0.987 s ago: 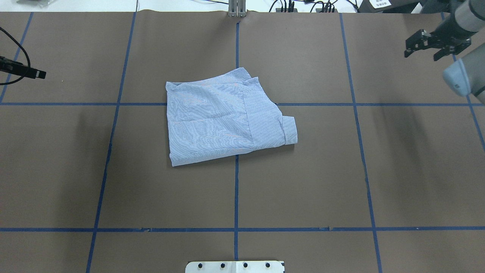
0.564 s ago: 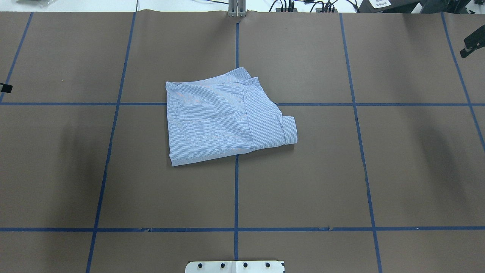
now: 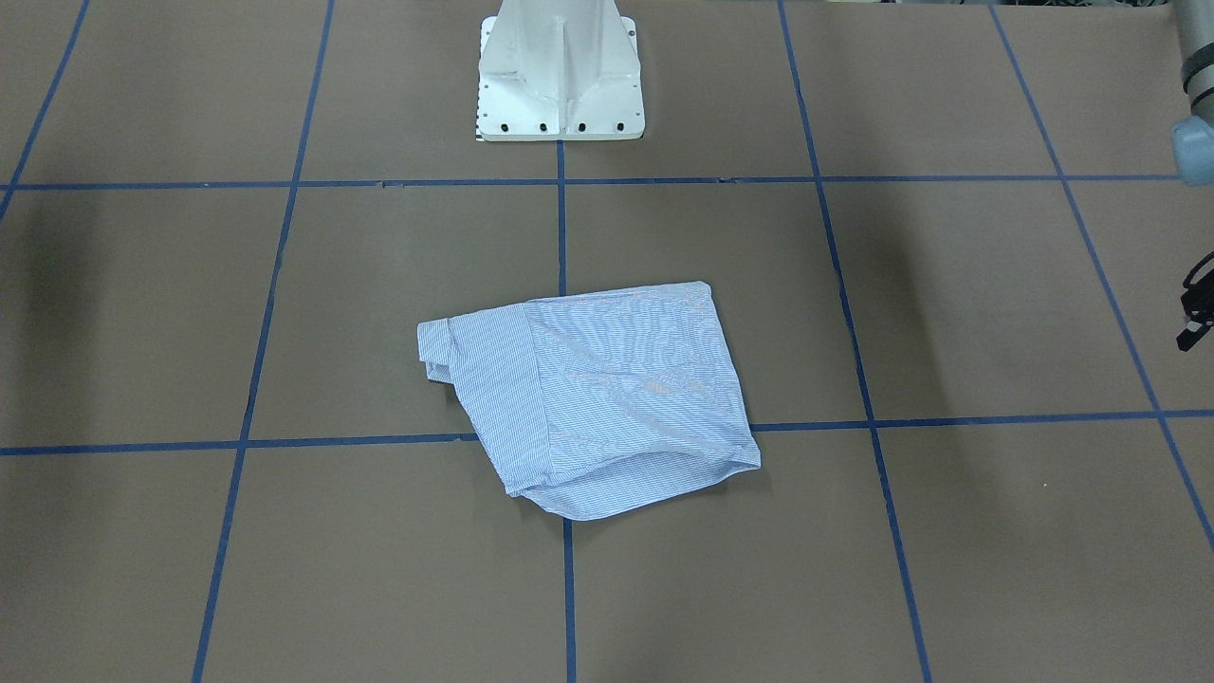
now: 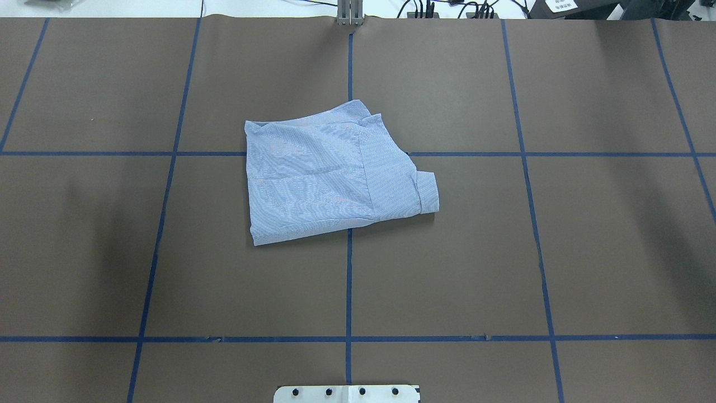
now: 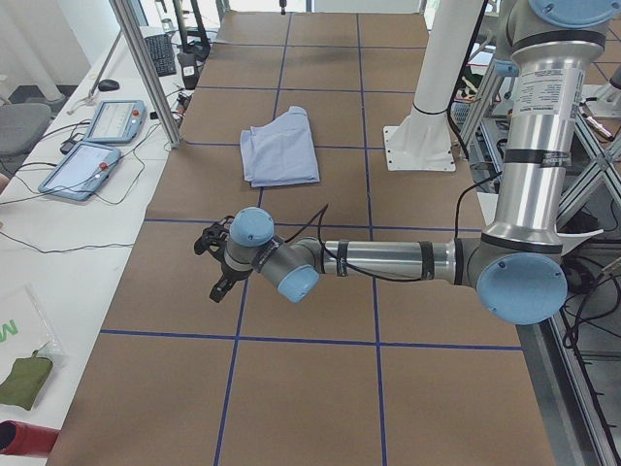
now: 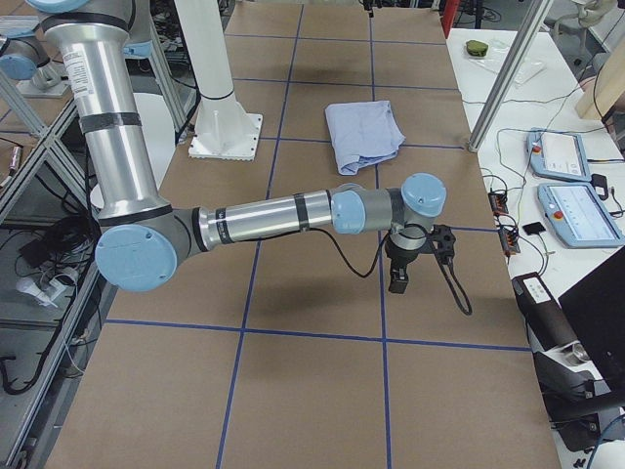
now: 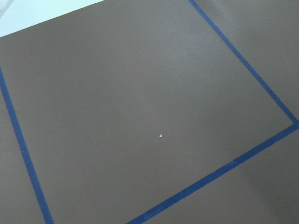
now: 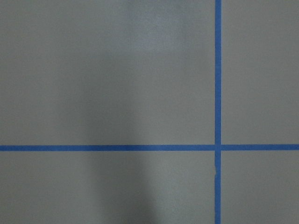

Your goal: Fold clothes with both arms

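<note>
The light blue striped shirt (image 4: pixel 330 176) lies folded into a compact rough rectangle at the table's centre, with a sleeve cuff sticking out on one side (image 3: pixel 434 349). It also shows in the side views (image 5: pixel 281 146) (image 6: pixel 363 132). Neither gripper touches it. My left gripper (image 5: pixel 215 267) hovers over the table's left end, far from the shirt. Only a black sliver of it shows at the front view's edge (image 3: pixel 1197 313), so I cannot tell its state. My right gripper (image 6: pixel 400 278) hovers over the right end, its state also unclear. Both wrist views show only bare brown table.
The brown table (image 4: pixel 503 252) carries a blue tape grid. The white pedestal base (image 3: pixel 560 85) stands at the robot's side. Teach pendants (image 5: pixel 97 146) (image 6: pixel 566 186) lie on white side tables, beside aluminium posts (image 5: pixel 146 68) (image 6: pixel 508 78).
Both grippers have drawn outward and left the overhead view, the left off the left edge, the right off the right edge. The shirt has not moved.
</note>
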